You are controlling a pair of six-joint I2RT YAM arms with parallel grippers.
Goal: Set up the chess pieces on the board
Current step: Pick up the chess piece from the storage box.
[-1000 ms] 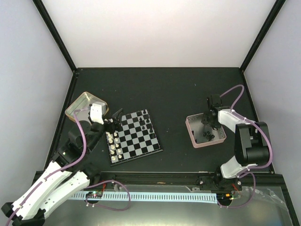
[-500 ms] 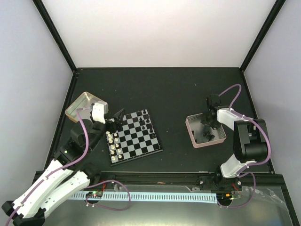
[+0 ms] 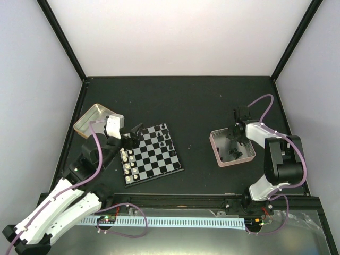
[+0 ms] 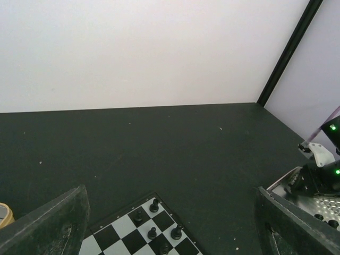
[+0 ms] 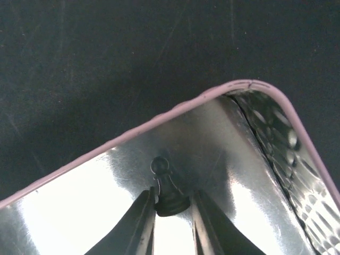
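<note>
The board [image 3: 154, 154] lies left of centre, with cream-white pieces [image 3: 126, 159] along its left side and black pieces [image 3: 163, 139] at its far right corner. The left wrist view shows that corner [image 4: 133, 234] with several black pieces [image 4: 154, 204]. My left gripper [image 3: 134, 133] hovers over the board's far left edge, open wide and empty [image 4: 170, 199]. My right gripper [image 3: 234, 137] reaches into the far left corner of the pink-rimmed tin [image 3: 232, 161]. Its fingers [image 5: 172, 207] pinch the base of a black pawn [image 5: 169, 192] against the tin floor.
A gold tin [image 3: 87, 119] stands far left of the board, beside my left arm. More black pieces [image 3: 236, 154] lie in the pink tin, whose rim [image 5: 159, 119] is just beyond my right fingers. The right arm [image 4: 319, 175] shows in the left wrist view.
My left gripper has drifted slightly right and away over the board's far left edge. My right gripper has stayed in the pink tin's corner, shifting only slightly.
</note>
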